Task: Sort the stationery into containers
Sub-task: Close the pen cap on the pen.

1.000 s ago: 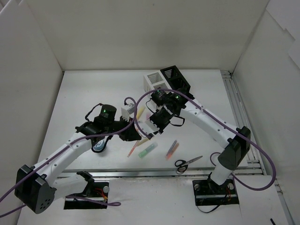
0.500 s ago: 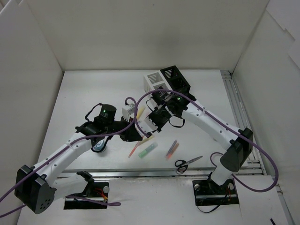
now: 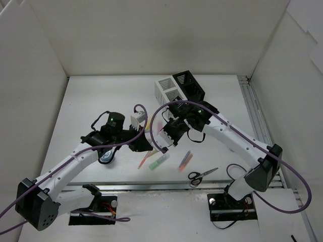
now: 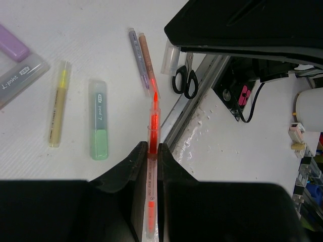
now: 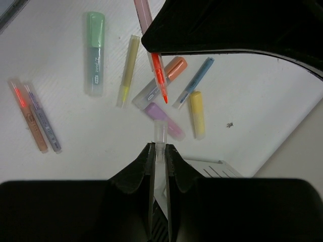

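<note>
My left gripper (image 4: 152, 146) is shut on a thin red pen (image 4: 153, 121) with its tip bare. It also shows in the top view (image 3: 146, 143). My right gripper (image 5: 159, 147) is shut on a clear cap (image 5: 160, 130), a short gap from the red tip (image 5: 160, 80). It sits beside the left one in the top view (image 3: 166, 136). On the table below lie green (image 5: 95, 53), orange (image 5: 174, 66), blue (image 5: 193, 82), yellow (image 5: 197, 113) and purple (image 5: 165, 121) markers. The white holder (image 3: 167, 88) and black holder (image 3: 189, 84) stand behind.
Black-handled scissors (image 3: 203, 174) lie near the front rail. Two thin pens (image 3: 184, 160) lie left of them, and a thin yellow pen (image 5: 128, 70) lies by the green marker. A white dotted jar (image 3: 107, 156) sits under my left arm. White walls enclose the table.
The right arm's elbow has swung right and its gripper has drawn slightly back from the left one. The left arm has hardly moved.
</note>
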`<action>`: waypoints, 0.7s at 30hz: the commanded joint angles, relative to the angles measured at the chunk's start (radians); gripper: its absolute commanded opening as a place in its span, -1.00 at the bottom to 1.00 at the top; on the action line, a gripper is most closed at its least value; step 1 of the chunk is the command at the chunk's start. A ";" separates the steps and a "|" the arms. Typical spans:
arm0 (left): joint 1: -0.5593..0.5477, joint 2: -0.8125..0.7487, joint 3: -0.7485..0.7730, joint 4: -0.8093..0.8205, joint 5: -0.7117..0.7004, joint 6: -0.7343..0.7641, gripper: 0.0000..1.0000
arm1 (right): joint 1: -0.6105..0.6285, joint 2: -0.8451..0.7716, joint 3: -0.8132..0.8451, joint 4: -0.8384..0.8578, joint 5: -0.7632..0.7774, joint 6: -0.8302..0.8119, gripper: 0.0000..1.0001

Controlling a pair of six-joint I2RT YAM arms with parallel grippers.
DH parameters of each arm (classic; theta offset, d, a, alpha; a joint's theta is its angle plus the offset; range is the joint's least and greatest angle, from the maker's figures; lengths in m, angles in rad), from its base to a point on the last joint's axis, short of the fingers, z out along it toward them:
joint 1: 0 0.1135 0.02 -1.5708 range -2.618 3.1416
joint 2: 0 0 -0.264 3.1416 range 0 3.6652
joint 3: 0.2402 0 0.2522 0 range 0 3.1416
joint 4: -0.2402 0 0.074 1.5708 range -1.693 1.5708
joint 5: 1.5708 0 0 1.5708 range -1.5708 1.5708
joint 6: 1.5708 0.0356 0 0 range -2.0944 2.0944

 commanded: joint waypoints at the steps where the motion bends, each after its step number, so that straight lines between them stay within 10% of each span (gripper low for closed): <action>1: 0.004 -0.034 0.019 0.054 0.013 -0.005 -1.00 | 0.012 -0.045 -0.008 0.021 -0.024 -0.009 -1.00; 21: 0.004 -0.057 0.008 0.056 0.011 -0.006 -1.00 | 0.052 -0.008 -0.014 0.072 0.011 0.014 -1.00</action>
